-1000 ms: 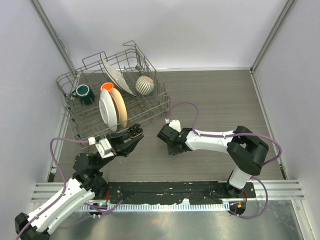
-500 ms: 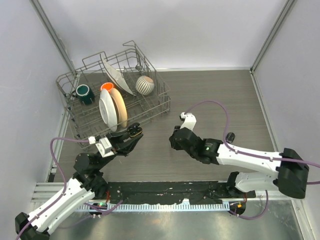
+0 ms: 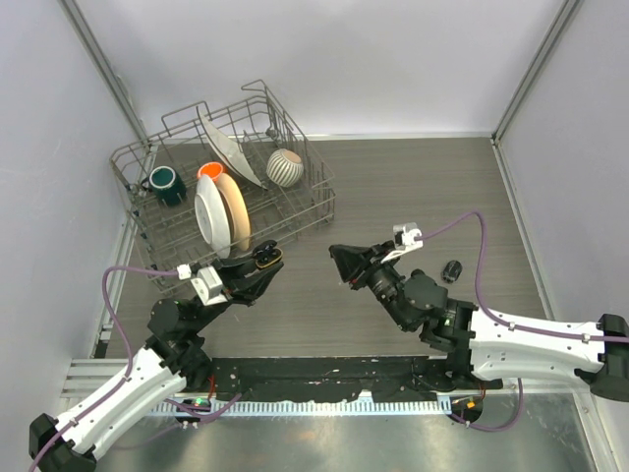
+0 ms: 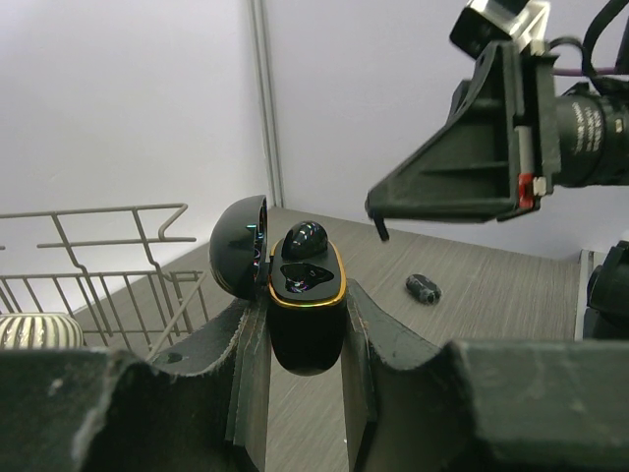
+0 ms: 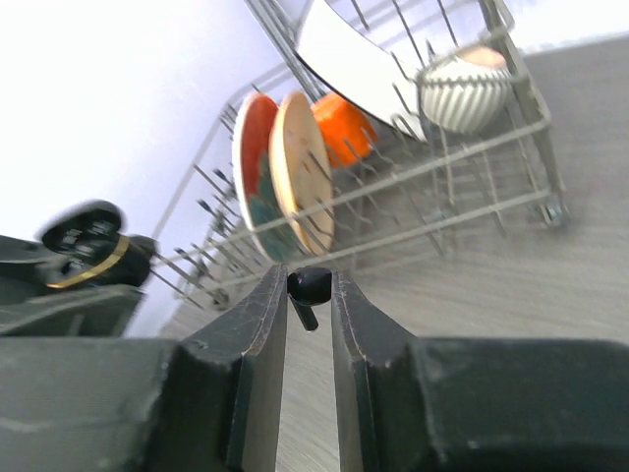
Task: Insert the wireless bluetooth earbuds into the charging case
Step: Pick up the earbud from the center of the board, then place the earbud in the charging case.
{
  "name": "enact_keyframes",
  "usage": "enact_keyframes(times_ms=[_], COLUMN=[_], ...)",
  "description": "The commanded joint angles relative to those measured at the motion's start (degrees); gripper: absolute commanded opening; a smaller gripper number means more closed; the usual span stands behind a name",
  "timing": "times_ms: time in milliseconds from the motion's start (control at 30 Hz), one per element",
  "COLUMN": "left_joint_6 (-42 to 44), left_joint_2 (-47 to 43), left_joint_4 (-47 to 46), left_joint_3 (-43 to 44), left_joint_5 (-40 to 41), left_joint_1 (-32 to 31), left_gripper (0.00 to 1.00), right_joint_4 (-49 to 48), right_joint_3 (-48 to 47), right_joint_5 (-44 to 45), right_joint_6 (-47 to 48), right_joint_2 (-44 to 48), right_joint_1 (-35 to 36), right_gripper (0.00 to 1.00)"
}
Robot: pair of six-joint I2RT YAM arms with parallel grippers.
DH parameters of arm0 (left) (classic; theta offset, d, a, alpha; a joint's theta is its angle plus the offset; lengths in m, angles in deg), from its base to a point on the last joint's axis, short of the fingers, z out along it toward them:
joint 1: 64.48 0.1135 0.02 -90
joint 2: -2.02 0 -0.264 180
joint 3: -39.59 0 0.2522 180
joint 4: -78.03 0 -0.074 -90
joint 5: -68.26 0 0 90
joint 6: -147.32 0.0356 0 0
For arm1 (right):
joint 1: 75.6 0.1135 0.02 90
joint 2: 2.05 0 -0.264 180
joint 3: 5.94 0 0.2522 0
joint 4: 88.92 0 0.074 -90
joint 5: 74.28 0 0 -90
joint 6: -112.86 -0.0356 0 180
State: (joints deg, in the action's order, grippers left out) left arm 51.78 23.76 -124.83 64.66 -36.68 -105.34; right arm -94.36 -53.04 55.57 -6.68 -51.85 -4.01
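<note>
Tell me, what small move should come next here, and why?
Probably the right pincer should ease toward the open charging case, lining its earbud up over what looks like the free socket. The left pincer holds the case up with its lid open, a seated bud fills the other socket, and the held earbud hangs well apart from the case.

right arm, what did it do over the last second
The right arm lifted well up from the table, and the right gripper, shut on an earbud, turned to point at the charging case. That uncovered a loose earbud on the table. The left gripper kept holding the open case.
</note>
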Motion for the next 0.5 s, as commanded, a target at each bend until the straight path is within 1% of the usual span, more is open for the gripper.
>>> enact_keyframes(times_ms=[0, 100, 200, 367, 467], left_joint_6=[-0.08, -0.08, -0.08, -0.26, -0.43], left_joint_2=[-0.03, -0.03, 0.06, 0.76, 1.03], left_joint_4=[-3.55, -3.37, -3.46, -3.98, -4.42], left_joint_3=[-0.15, -0.24, -0.24, -0.24, -0.24], left_joint_5=[0.70, 0.79, 0.79, 0.26, -0.26], left_joint_1=[0.08, 0.08, 0.08, 0.08, 0.08], left_gripper=[0.00, 0.00, 0.00, 0.00, 0.00], right_joint_4=[-21.63, -29.63, -35.27, -42.74, -44.34], right_joint_3=[1.17, 0.91, -0.14, -1.99, -3.30], right_joint_5=[-0.38, -4.07, -8.46, -12.17, -13.22], right_joint_6=[10.02, 16.15, 20.12, 23.38, 24.62], right_joint_2=[1.02, -0.90, -3.19, -8.90, -11.63], right_joint_1=[1.62, 3.46, 4.78, 6.89, 7.60], right_gripper=[0.01, 0.01, 0.01, 0.01, 0.01])
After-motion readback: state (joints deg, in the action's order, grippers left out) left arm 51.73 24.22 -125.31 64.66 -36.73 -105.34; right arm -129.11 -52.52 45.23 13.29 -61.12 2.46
